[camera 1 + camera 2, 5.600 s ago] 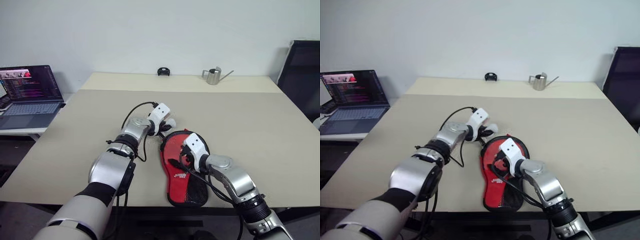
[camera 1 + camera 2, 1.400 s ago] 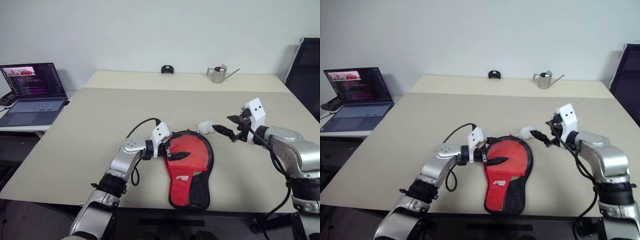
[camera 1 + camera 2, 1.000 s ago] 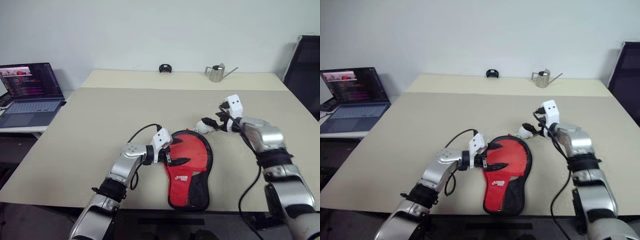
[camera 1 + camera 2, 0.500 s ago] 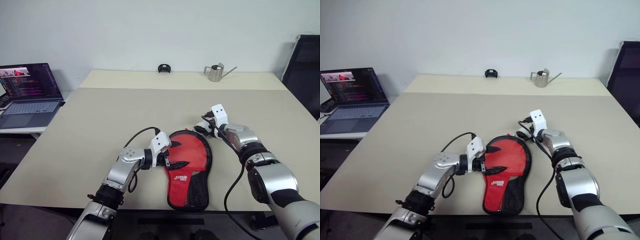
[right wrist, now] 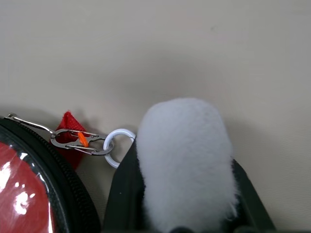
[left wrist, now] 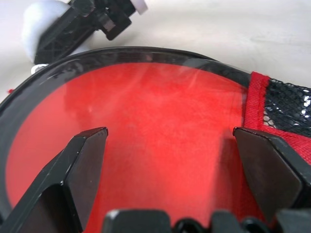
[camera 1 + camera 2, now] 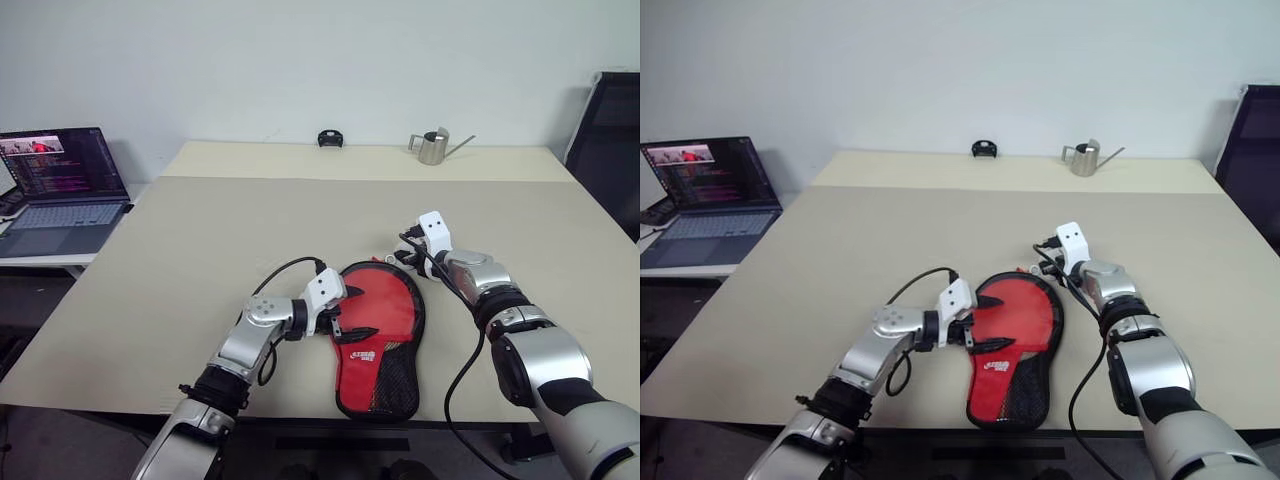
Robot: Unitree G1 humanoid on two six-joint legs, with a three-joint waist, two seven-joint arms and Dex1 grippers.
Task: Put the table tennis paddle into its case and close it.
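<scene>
The case [image 7: 378, 320] lies flat on the table, red side up, its black mesh pocket toward me and its round end away. My left gripper [image 7: 358, 311] is open, its black fingers [image 6: 87, 155] spread over the left part of the round red face. At the far rim, my right gripper [image 7: 402, 260] is shut on a white fluffy pompom [image 5: 182, 155]. A white ring [image 5: 119, 145] and a metal clip [image 5: 77, 139] join the pompom to the case's black edging. The table tennis paddle is hidden.
The beige table [image 7: 200, 230] stretches wide around the case. An open laptop [image 7: 62, 185] sits on a side surface at the left. A metal watering can [image 7: 432, 147] and a small black object [image 7: 329, 138] stand at the far edge. A black chair [image 7: 605, 130] is at the right.
My right gripper came down and left to the case's far rim and closed on the white pompom. The left gripper stayed open over the case.
</scene>
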